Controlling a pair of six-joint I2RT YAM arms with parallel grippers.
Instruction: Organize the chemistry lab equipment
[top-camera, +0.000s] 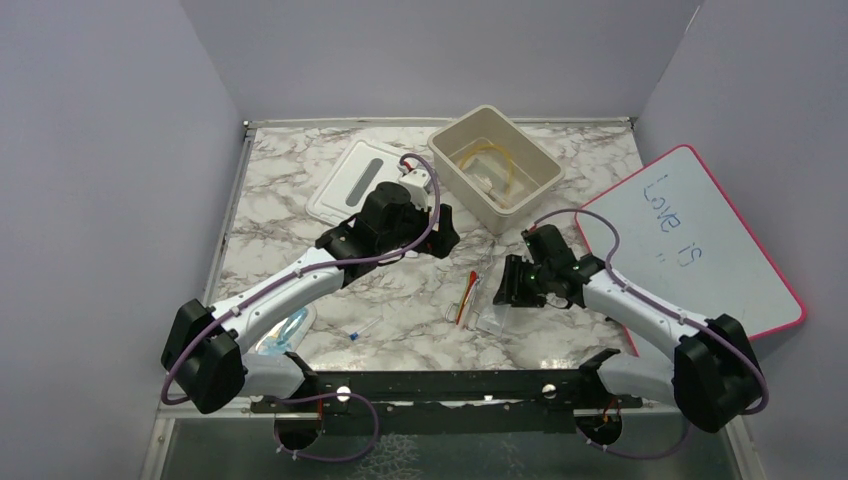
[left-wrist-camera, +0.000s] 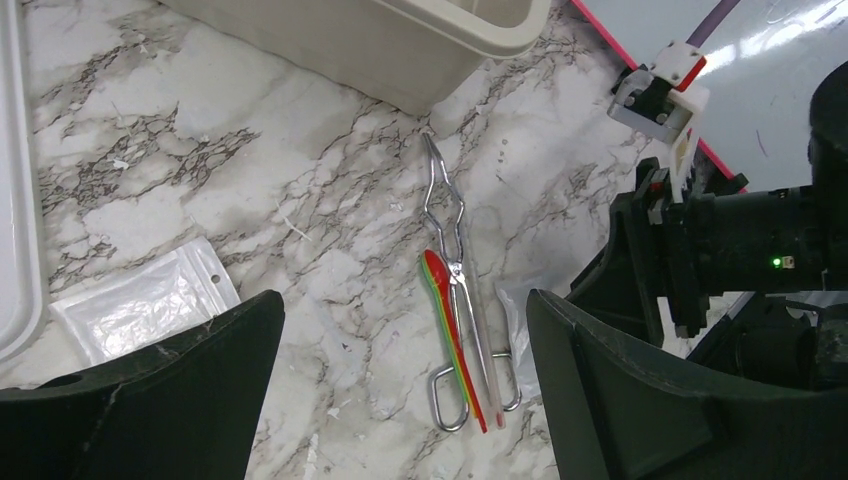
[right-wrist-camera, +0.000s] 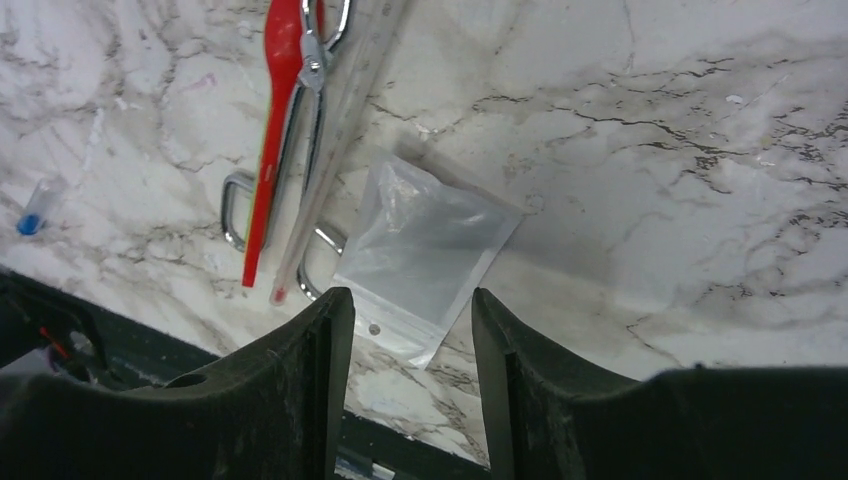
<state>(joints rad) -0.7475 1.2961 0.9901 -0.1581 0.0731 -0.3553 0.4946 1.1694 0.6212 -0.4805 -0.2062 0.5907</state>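
Inside beige bin (top-camera: 530, 200): amber rubber tubing coil (top-camera: 497, 150), loosely curled.

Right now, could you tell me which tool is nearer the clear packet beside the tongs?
Right. The right tool sits just over the clear packet, jaws straddling its corner; the left tool is farther off, near the bin.

Tally: one metal tongs (left-wrist-camera: 456, 268), one red spatula (left-wrist-camera: 440, 290), one red-tipped dropper (right-wrist-camera: 340, 130), three clear plastic packets (right-wrist-camera: 425, 255) (left-wrist-camera: 140, 305) (top-camera: 285, 330), one blue-capped tube (right-wrist-camera: 35, 205). One beige bin (top-camera: 465, 195), one amber tubing coil (top-camera: 490, 160), one lid (top-camera: 345, 185), one whiteboard (top-camera: 700, 260).
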